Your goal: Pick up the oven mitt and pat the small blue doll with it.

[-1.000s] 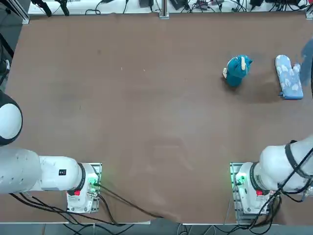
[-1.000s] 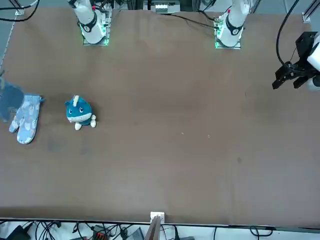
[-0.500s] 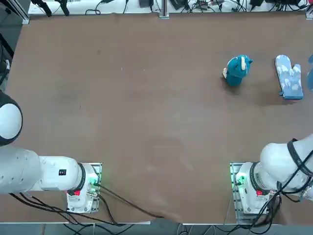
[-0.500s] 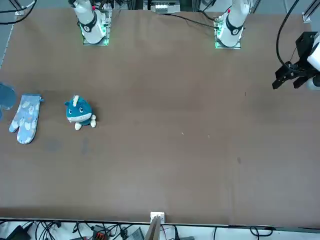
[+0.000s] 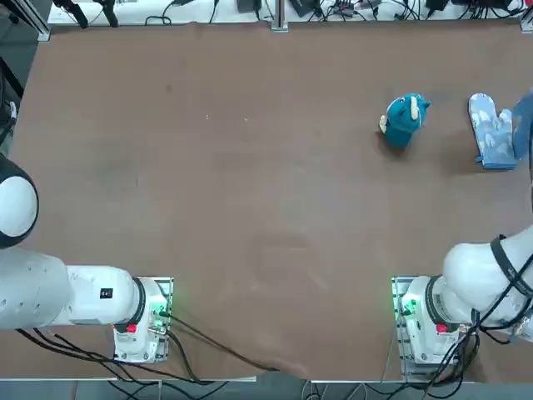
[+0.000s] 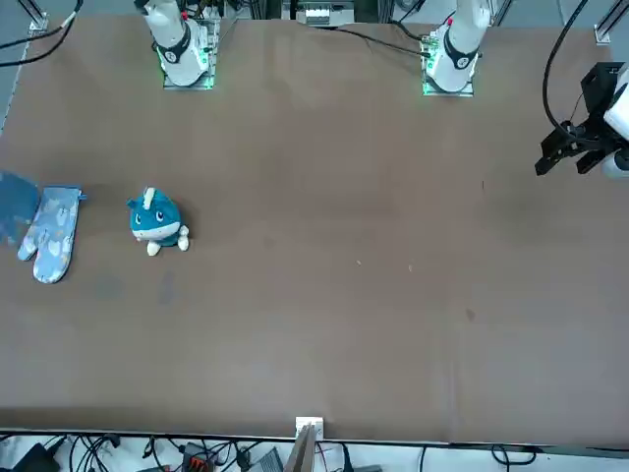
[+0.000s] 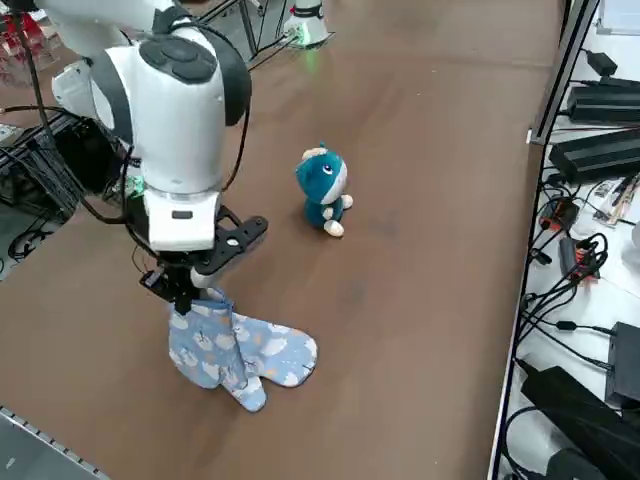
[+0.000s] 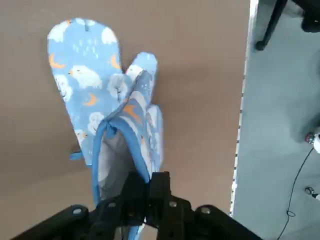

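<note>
Right pincer (image 7: pixel 186 296) clamps mitt (image 7: pixel 205 345) by its cuff | your doll (image 7: pixel 323 190) lies beyond, well apart, across the counter (image 7: pixel 420 250).

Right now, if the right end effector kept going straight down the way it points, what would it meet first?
Likely the second mitt lying on the table: the right end effector, shut on the oven mitt, hangs over it, though exact depth is unclear.

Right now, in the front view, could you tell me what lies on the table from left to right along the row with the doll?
Held oven mitt at the picture's left edge → second mitt flat on the table → small blue doll.
</note>
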Controlling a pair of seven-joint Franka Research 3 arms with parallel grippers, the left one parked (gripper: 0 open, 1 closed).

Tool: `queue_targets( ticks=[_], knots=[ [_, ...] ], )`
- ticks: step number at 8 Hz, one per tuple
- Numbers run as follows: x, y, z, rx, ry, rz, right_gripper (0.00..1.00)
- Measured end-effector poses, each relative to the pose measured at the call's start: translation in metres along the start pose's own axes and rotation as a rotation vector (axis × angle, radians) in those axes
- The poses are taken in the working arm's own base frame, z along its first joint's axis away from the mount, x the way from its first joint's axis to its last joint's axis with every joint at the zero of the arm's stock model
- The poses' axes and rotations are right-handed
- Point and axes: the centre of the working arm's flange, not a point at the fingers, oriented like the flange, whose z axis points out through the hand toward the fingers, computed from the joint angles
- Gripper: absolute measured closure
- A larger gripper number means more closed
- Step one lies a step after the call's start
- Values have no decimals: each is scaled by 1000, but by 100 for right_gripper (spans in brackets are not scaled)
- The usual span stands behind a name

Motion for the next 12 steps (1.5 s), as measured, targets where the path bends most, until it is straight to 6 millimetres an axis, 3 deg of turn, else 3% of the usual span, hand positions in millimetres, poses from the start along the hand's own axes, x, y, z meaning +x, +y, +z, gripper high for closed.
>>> queue_targets(
  ticks=[2,4,6,8,9,12],
  knots=[
    [13,-47,3,5,-29,-57,97],
    [17,-78,12,10,-62,-100,97],
    [13,-92,35,24,-102,-121,97],
    [9,-98,55,36,-130,-132,91],
    [10,-102,63,40,-144,-139,84],
    [17,-120,73,58,-153,-164,32]
  ],
)
